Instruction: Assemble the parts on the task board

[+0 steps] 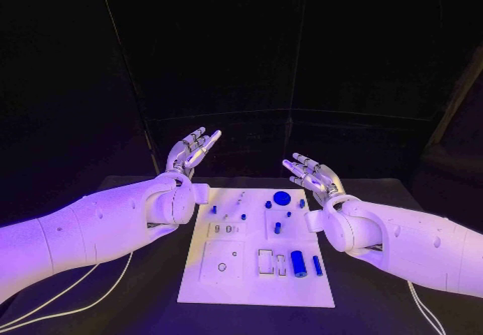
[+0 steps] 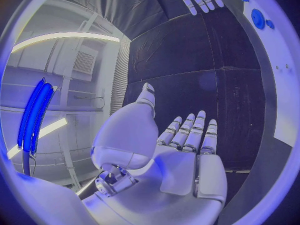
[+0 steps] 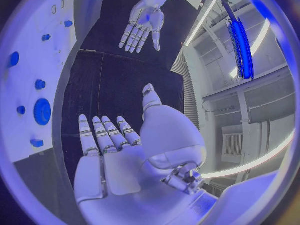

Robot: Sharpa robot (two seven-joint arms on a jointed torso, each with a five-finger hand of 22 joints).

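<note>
The white task board (image 1: 257,283) lies in the middle of the black table, with small blue parts on it: a round disc (image 1: 282,199) at its far end, a thick cylinder (image 1: 299,263) and a thin bar (image 1: 317,265) near its right side. My left hand (image 1: 191,151) hovers above the board's far left corner, fingers straight and apart, holding nothing. My right hand (image 1: 311,174) hovers beyond the far right corner, also spread and empty. The left wrist view shows the left hand's flat palm (image 2: 184,160). The right wrist view shows the right hand's palm (image 3: 119,155) beside the board (image 3: 31,60).
Black table (image 1: 373,307) surrounds the board on every side. White cables (image 1: 81,293) trail on the table under the left arm, and another (image 1: 423,307) under the right arm. Dark curtain stands behind the table.
</note>
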